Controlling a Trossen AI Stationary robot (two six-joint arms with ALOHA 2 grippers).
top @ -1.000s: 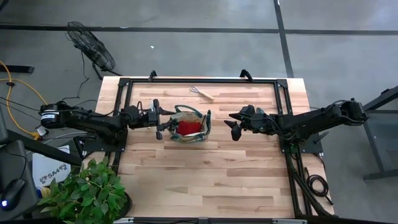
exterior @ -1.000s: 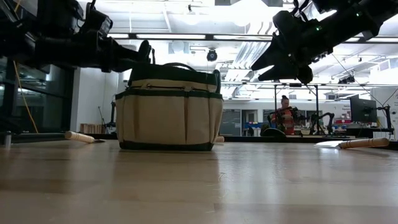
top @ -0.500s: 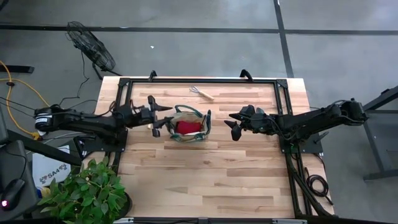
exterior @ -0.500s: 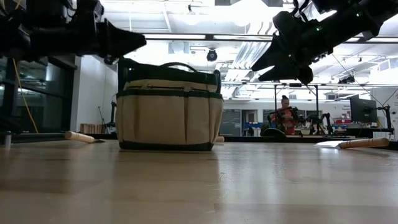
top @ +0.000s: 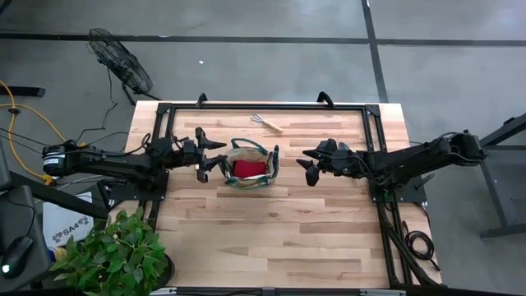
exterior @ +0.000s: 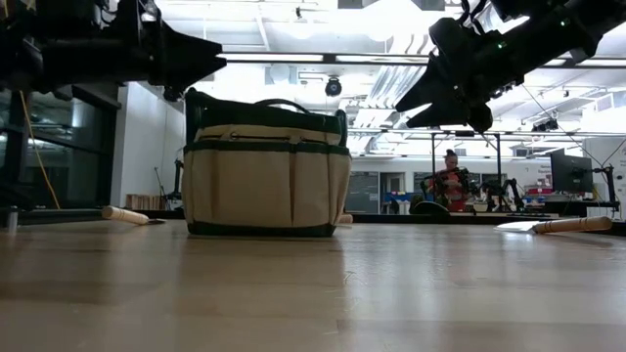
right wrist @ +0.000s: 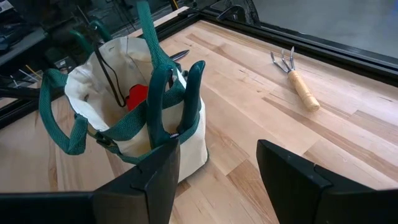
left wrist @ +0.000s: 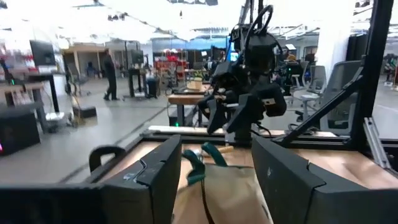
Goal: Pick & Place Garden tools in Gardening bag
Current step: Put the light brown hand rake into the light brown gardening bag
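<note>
The beige gardening bag point(top: 249, 164) with teal trim stands upright on its base mid-table, its loop handles point(right wrist: 163, 81) up. A red glove point(right wrist: 138, 96) lies inside it. A wire-tined rake with a pale wooden handle point(top: 267, 123) lies flat near the far edge. My left gripper point(top: 202, 154) hovers open and empty just left of the bag, above rim height point(exterior: 201, 59); the left wrist view looks over the bag point(left wrist: 219, 194). My right gripper point(top: 307, 165) hangs open and empty to the bag's right, tipped down toward it point(right wrist: 217, 180).
A black metal frame point(top: 164, 111) runs round the table's far, left and right sides. A potted plant point(top: 115, 255) stands at the near left corner. Bare wood lies in front of the bag toward the near edge. A person point(exterior: 450, 176) sits in the room behind.
My left gripper has drawn back from the bag's left rim toward the table's left edge and risen above the rim, rolling about its own axis as it went. The bag and my right arm have kept still.
</note>
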